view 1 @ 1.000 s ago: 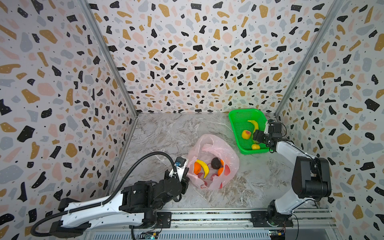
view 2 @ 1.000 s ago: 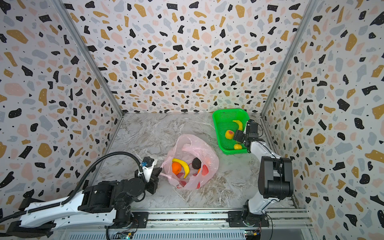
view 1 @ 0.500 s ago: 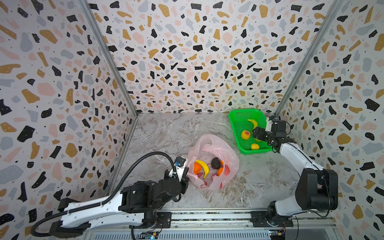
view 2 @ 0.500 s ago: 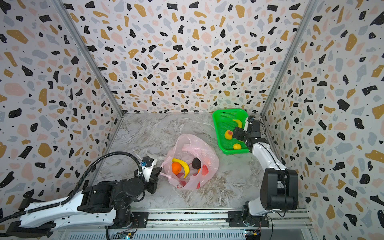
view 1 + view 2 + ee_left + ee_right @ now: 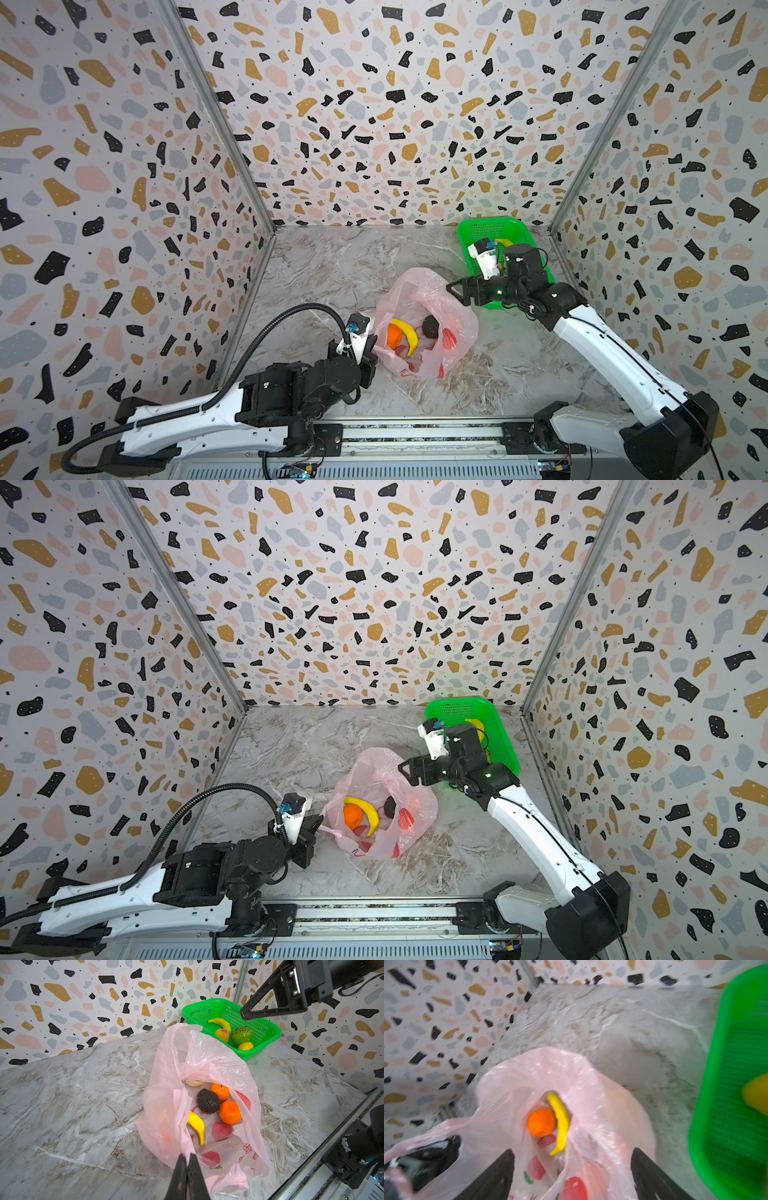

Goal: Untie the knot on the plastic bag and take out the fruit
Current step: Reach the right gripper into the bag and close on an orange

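grey marble-patterned tabletop (image 5: 332, 270), pink plastic bag (image 5: 461, 320) lying open near its middle, green mesh basket (image 5: 486, 228) in the far right corner

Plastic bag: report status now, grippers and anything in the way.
Left gripper shut on the plastic bag rim. Right gripper open, empty, above the bag. Bag mouth open; avocado, tangerines, banana inside. Nothing blocking.

3 terrazzo-patterned walls (image 5: 395, 104) enclose a grey marbled floor (image 5: 332, 266), evenly lit.
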`<state>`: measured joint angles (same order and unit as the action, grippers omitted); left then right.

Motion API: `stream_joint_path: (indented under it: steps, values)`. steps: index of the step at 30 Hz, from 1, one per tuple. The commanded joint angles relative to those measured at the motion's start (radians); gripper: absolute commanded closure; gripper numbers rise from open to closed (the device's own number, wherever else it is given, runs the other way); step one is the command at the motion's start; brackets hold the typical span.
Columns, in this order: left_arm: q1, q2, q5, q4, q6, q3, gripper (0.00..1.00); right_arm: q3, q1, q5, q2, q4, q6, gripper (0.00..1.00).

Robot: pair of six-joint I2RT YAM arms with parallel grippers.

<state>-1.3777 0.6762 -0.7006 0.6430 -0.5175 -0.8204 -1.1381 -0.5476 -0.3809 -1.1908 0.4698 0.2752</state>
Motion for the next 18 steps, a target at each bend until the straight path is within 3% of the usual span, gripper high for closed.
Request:
stream_joint_path:
  steps: [1, 5, 13, 18]
  values:
    - [-0.006, 0.007, 0.018, 0.011, -0.031, -0.007, 1.0, -0.011, -0.101, -0.017, 0.007, 0.06, 0.031, 0.13]
    - [-0.006, 0.028, 0.033, 0.049, -0.06, -0.031, 1.0, 0.048, -0.215, 0.006, -0.058, -0.038, 0.047, 0.17]
    - [-0.006, 0.049, 0.026, 0.148, -0.136, -0.069, 1.0, 0.2, -0.311, 0.0, -0.226, -0.351, 0.064, 0.18]
    - [-0.006, 0.081, 0.061, 0.2, -0.185, -0.078, 1.0, 0.191, -0.388, 0.185, -0.332, -0.395, 0.052, 0.1]
